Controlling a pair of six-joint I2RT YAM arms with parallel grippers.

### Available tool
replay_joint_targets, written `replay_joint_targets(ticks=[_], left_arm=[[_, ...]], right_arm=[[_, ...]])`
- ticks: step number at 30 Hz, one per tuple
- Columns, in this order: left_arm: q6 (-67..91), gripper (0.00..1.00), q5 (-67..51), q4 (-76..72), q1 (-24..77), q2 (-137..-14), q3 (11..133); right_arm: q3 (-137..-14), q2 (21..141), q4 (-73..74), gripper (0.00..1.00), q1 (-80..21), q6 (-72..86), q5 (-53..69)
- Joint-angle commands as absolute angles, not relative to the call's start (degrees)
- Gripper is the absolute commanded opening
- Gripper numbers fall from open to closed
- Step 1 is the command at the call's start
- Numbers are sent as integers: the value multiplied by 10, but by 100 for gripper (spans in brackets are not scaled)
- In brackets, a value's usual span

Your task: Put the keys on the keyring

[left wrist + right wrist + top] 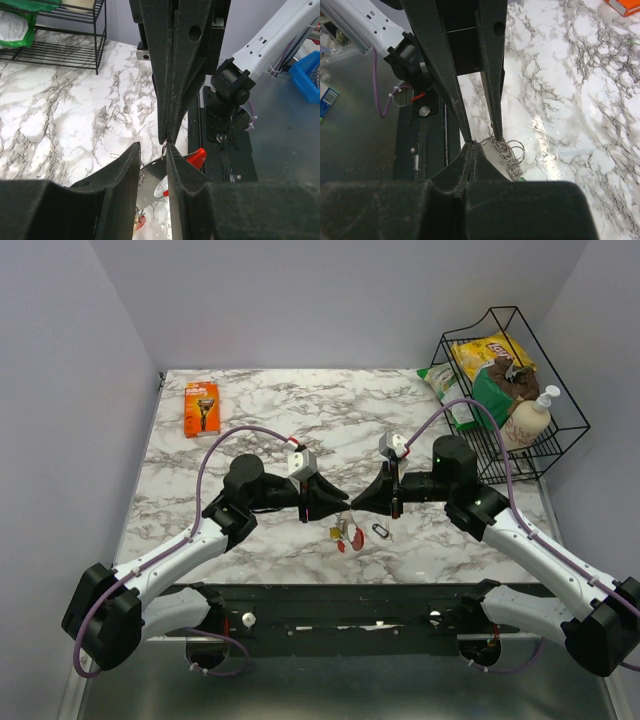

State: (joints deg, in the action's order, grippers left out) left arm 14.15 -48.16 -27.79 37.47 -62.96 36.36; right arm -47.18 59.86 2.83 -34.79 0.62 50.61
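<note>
Right hand (471, 145) pinches keys (507, 152) near table's (250, 565) front edge; left hand (152, 146) parted.

A robot lab booth: plain grey walls (330, 300) enclosing a marble-print table (260, 415).

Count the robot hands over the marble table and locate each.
2: the left hand sits just left of centre, the right hand just right, their tips close together by the keys.

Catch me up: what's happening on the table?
The right hand is shut at the wire rings of the bunch of silvery metal keys with a red plastic tag. The left hand is open, fingers either side of the bunch. The small black oblong keyring lies apart on the marble tabletop, untouched.
</note>
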Motion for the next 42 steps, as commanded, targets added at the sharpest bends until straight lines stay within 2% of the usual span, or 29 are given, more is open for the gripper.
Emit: replay_joint_targets(ticks=[1, 4, 7, 13, 15, 21, 22, 24, 25, 29, 32, 34, 42], left_arm=[[118, 38, -479, -243, 384, -636, 380], [113, 38, -476, -236, 388, -636, 378], [108, 33, -475, -235, 390, -637, 379], [103, 13, -485, -217, 398, -656, 394], [99, 0, -485, -214, 403, -658, 396], [92, 0, -462, -212, 403, -642, 388], [91, 0, -458, -213, 403, -638, 387], [90, 0, -450, -212, 404, -629, 381], [88, 0, -445, -212, 404, -627, 380], [83, 0, -432, -212, 407, -614, 372], [80, 0, -425, -213, 407, -610, 368], [78, 0, -425, -214, 408, -606, 366], [24, 0, -372, -181, 422, -581, 359]], right_arm=[[-474, 584, 7, 0, -352, 11, 512], [-474, 584, 7, 0, -352, 11, 512], [-474, 584, 7, 1, -351, 13, 512], [-475, 583, 6, 0, -352, 14, 512], [-475, 584, 6, 0, -352, 14, 512], [-472, 579, 5, 2, -351, 22, 490], [-472, 577, 5, 16, -352, 25, 480], [-468, 564, -11, 33, -352, 36, 438], [-468, 559, -15, 44, -351, 40, 424], [-448, 518, -38, 68, -352, 63, 362], [-433, 494, -50, 78, -352, 69, 333], [-428, 488, -51, 81, -352, 67, 327], [-404, 482, -47, 85, -352, 51, 350]])
